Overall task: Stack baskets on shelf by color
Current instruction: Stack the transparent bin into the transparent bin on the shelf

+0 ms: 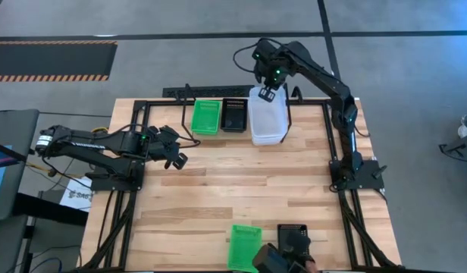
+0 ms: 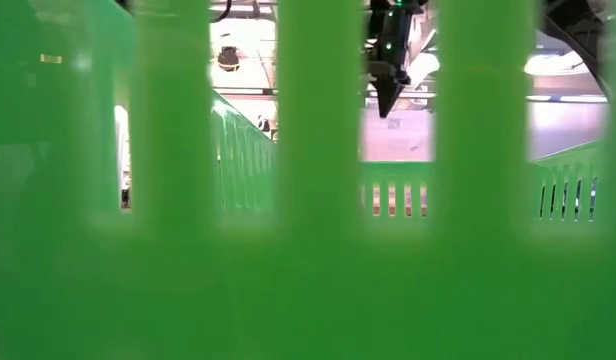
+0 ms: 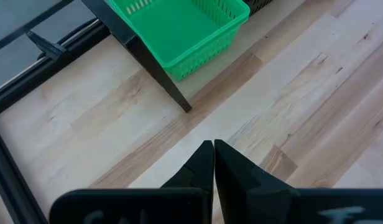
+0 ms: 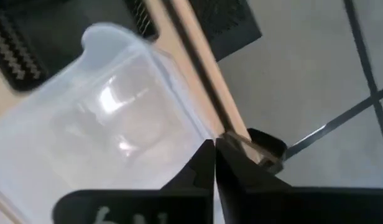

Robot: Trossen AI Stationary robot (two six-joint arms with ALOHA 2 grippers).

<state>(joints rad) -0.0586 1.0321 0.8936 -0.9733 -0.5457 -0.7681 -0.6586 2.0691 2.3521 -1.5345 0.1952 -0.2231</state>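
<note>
On the black wire shelf [image 1: 180,92] at the table's far edge stand a green basket [image 1: 205,116], a black mesh basket [image 1: 234,114] and a clear basket [image 1: 267,117], side by side. My right gripper [image 1: 265,94] points down over the clear basket's far end, nearly shut, holding nothing. My left gripper [image 1: 178,159] hangs shut over bare wood at the table's left, holding nothing; the green basket [image 3: 179,31] and a shelf leg [image 3: 157,68] show beyond it. Another green basket [image 1: 245,246] and a black one [image 1: 294,241] lie at the near edge. My right gripper [image 4: 214,144] has its two fingertips above the clear basket's rim at its far end [image 4: 201,138], not gripping it, coming from above and pointing steeply down. The basket [image 4: 104,124] stretches away below the fingers toward the table's near side. Whether its bottom rests on the shelf I cannot tell.
The near green basket [image 2: 308,250] stands right against the low camera and fills nearly all of that view; my right gripper [image 2: 386,100] shows through its slots. The black tube frame [image 1: 336,163] borders the table's left and right sides. Bare wood lies mid-table.
</note>
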